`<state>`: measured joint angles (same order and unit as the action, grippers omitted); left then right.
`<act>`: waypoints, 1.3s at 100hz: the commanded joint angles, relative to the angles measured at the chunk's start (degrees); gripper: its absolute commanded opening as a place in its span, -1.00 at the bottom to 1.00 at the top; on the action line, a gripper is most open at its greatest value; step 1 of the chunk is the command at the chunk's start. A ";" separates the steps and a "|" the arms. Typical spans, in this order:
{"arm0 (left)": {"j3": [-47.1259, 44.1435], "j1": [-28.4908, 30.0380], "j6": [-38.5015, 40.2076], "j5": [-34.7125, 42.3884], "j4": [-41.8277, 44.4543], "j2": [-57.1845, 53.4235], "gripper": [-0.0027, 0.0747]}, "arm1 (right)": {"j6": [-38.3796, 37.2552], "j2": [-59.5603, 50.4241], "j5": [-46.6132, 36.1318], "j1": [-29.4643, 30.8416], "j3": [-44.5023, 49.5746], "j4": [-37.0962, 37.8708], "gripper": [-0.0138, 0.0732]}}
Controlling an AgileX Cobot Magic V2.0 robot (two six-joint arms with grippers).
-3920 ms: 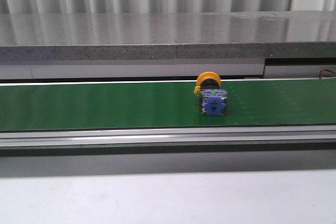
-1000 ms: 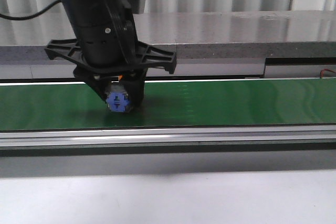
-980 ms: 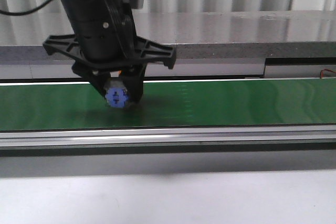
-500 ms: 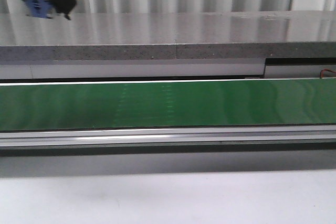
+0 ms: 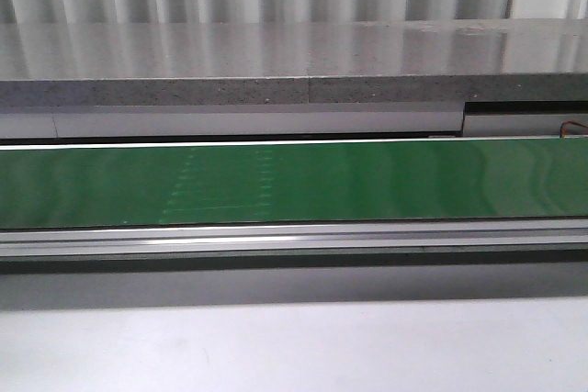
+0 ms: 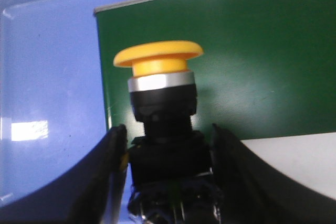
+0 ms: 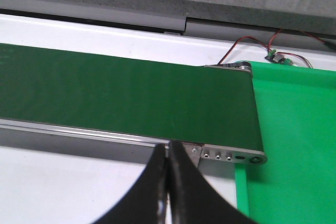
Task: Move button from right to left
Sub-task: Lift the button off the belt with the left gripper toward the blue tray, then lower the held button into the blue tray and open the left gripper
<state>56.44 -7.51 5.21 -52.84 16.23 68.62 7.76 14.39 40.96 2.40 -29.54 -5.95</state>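
In the left wrist view the button (image 6: 160,93) with its yellow-orange cap, silver ring and black collar sits between the two black fingers (image 6: 107,182) of my left gripper (image 6: 167,142), which is shut on its body. It hangs over the end of the green belt (image 6: 252,51), beside a blue tray (image 6: 47,77). My right gripper (image 7: 168,153) is shut and empty, over the belt's near rail. The front view shows the green belt (image 5: 367,181) with no button and no gripper on it.
A grey stone ledge (image 5: 276,61) runs behind the belt. In the right wrist view the belt (image 7: 131,98) ends at a bright green tray (image 7: 294,145), with red and black wires (image 7: 262,43) behind it. A metal rail (image 5: 294,236) lines the belt's front.
My left gripper lifted the button off the belt, carried it up and to the left, and has left the front view. The belt's faint marks have drifted left.
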 commanded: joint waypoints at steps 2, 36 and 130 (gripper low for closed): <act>0.49 6.66 -4.47 5.72 -4.25 -1.54 -0.98 | 0.28 0.43 -4.39 0.02 -1.46 0.38 -0.84; 0.71 22.89 -13.12 12.19 -16.58 2.95 -0.98 | 0.28 0.43 -4.39 0.02 -1.46 0.38 -0.84; 1.09 31.46 -24.30 22.55 -15.73 17.55 -0.98 | 0.28 0.43 -4.39 0.02 -1.46 0.38 -0.84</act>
<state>55.53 22.21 -17.31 -35.32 1.39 86.67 7.76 14.39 40.96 2.40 -29.54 -5.86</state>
